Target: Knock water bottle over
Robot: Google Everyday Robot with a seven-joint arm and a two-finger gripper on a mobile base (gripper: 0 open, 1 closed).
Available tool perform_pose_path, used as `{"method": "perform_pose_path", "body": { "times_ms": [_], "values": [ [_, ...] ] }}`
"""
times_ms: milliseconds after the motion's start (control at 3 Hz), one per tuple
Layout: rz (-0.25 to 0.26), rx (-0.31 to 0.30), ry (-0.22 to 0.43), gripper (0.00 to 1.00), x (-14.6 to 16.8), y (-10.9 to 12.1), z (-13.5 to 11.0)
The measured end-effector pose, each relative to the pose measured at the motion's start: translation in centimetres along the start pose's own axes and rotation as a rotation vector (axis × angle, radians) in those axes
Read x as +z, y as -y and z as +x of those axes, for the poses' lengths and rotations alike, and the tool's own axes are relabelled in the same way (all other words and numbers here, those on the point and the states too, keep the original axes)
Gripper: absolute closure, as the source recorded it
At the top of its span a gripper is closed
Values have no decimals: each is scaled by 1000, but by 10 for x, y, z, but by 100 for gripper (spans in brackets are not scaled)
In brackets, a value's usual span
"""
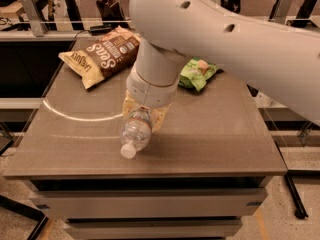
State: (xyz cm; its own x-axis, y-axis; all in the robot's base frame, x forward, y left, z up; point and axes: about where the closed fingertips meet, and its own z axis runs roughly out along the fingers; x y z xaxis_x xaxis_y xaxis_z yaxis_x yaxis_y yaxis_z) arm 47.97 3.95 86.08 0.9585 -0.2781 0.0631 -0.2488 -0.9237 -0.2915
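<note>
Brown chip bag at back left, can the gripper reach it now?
Probably yes: the gripper, mid-table at the clear plastic water bottle, has only bare tabletop before the brown chip bag.

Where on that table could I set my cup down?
Bare tabletop lies right of the water bottle, in front of the green bag, and left of it, in front of the brown bag. The middle is crowded: the gripper sits at the bottle.

Lab or test area. Evidence: grey workbench (215, 129), metal posts (31, 11) behind, speckled hard floor (305, 224). Gripper (145, 115) sits over the workbench middle, at the bottle (136, 133)
</note>
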Motion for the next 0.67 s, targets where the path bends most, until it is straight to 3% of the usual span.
{"method": "perform_pose_path", "body": {
  "times_ms": [333,667],
  "values": [
    [-33,-2,-1,82,2,-2,1],
    [-54,-2,-2,57,4,-3,1]
  ]
}}
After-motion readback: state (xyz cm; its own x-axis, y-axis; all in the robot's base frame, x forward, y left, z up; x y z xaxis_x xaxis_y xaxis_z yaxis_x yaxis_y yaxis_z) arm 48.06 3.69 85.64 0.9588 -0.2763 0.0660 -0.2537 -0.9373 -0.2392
